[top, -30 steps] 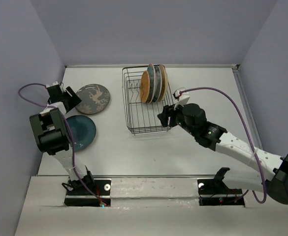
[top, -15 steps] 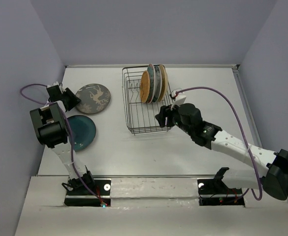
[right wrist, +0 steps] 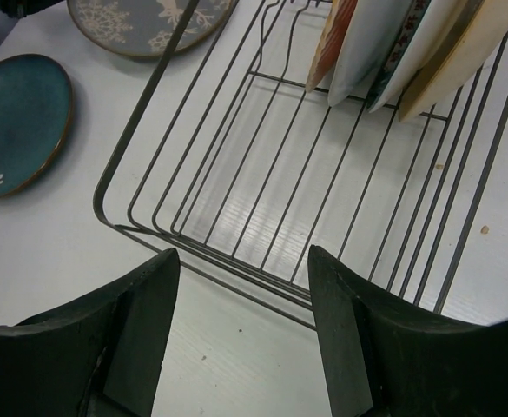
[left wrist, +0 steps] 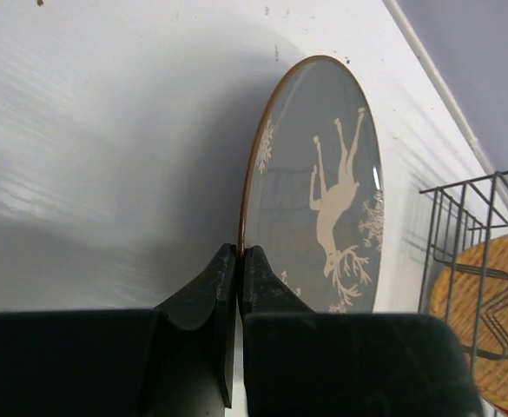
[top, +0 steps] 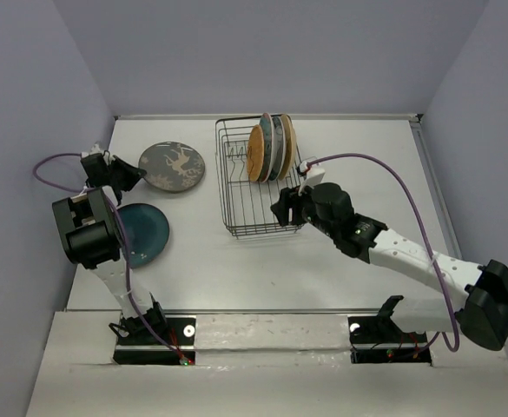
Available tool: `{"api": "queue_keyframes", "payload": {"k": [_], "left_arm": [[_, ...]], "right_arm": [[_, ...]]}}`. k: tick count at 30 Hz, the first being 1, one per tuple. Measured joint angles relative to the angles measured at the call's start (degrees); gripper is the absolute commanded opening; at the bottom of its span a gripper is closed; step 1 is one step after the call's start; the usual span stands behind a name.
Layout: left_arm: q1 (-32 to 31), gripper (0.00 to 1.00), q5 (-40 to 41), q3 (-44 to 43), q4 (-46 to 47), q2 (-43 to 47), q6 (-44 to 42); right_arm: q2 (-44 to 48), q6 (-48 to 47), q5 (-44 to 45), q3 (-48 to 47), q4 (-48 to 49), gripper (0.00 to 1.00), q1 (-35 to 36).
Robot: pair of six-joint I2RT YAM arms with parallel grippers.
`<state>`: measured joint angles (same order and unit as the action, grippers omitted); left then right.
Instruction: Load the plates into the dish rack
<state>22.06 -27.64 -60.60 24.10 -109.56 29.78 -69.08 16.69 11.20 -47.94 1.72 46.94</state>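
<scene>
My left gripper [top: 135, 172] [left wrist: 239, 252] is shut on the near rim of the grey plate [top: 174, 166] [left wrist: 323, 191], which has a cream deer pattern and sits at the back left of the table. A dark teal plate [top: 142, 234] [right wrist: 15, 122] lies flat in front of it. The black wire dish rack [top: 252, 207] [right wrist: 227, 259] holds several upright plates at its far end: orange [top: 255, 155] [right wrist: 333, 39], white [right wrist: 366, 52], floral [right wrist: 405, 61] and tan [top: 287, 143] [right wrist: 462, 52]. My right gripper [top: 285, 207] [right wrist: 242, 254] hovers open at the rack's near right corner, holding nothing.
Grey walls close in the table on the left, back and right. A purple cable loops from each wrist. The rack's near half shows bare wires and dividers. White tabletop lies between the teal plate and the rack.
My left gripper has shut on the grey plate's rim, and the plate has shifted right and towards the back. My right arm has edged left towards the rack, still open.
</scene>
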Motion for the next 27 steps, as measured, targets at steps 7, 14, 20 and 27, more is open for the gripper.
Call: {"api": "queue_keyframes", "payload": {"k": [7, 14, 20, 27], "left_arm": [[-0.11, 0.06, -0.59, 7.61, 5.4, 5.81, 5.16], [-0.11, 0.06, -1.01, 14.1, 9.97, 11.63, 10.88], [-0.11, 0.06, -0.81, 17.75, 14.93, 19.23, 15.52], [1.73, 0.06, -1.79, 20.13, 22.64, 25.73, 22.95]], "right_arm": [[-0.07, 1.79, -4.68, -3.15, 0.02, 0.67, 0.0], [-3.34, 4.07, -9.77, -9.18, 0.94, 0.68, -0.02], [-8.39, 5.09, -13.22, -13.22, 1.14, 0.71, -0.02], [-14.16, 5.6, -15.61, -18.05, 1.29, 0.92, 0.0]]}}
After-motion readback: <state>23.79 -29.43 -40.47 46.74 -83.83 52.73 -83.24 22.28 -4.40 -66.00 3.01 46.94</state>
